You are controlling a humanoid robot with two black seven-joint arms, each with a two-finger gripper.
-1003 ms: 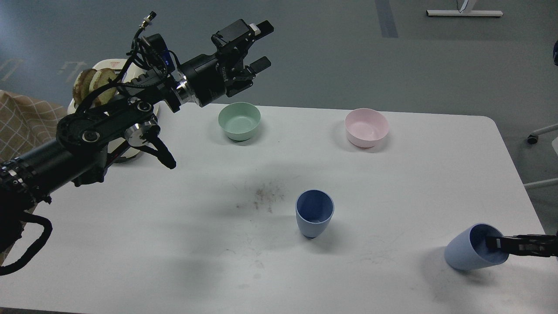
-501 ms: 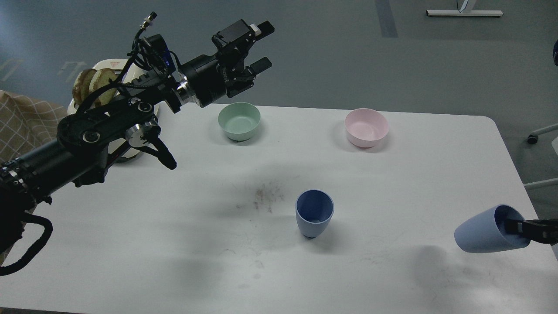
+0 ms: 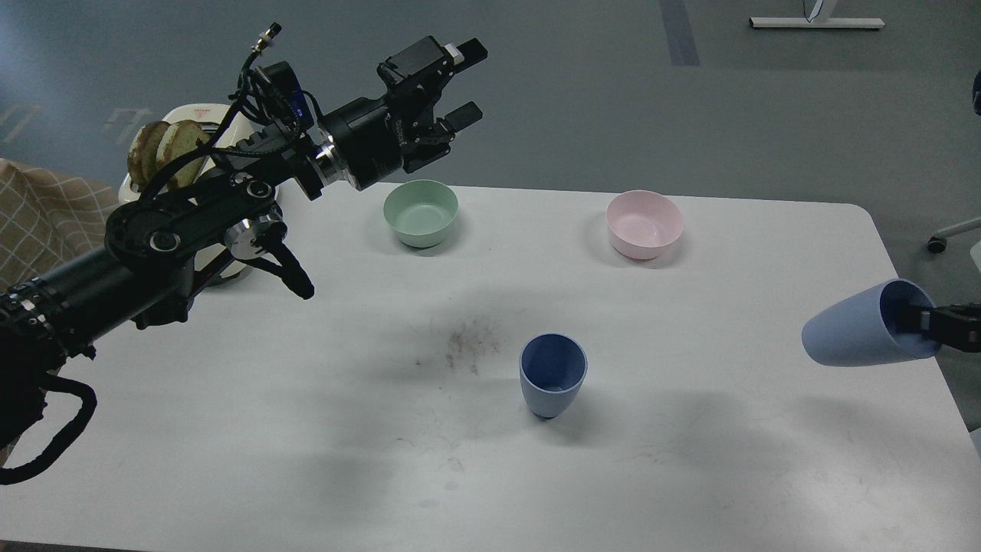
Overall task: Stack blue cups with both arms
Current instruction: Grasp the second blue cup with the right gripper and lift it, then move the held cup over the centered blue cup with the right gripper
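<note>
One blue cup (image 3: 552, 379) stands upright near the middle of the white table (image 3: 690, 475). A second blue cup (image 3: 858, 328) hangs in the air over the table's right edge, tipped on its side with its mouth facing right. My right gripper (image 3: 912, 318) comes in from the right edge and is shut on that cup's rim, one finger inside the mouth. My left gripper (image 3: 467, 83) is open and empty, held high above the table's far edge, over the mint-green bowl.
A mint-green bowl (image 3: 421, 212) and a pink bowl (image 3: 644, 223) stand at the back of the table. A white toaster with bread slices (image 3: 172, 146) sits at the back left behind my left arm. A dirty smudge (image 3: 467, 345) marks the table left of the standing cup.
My right gripper has lifted the tipped blue cup off the table and raised it up and slightly right. My left arm has barely moved. The standing cup has not moved.
</note>
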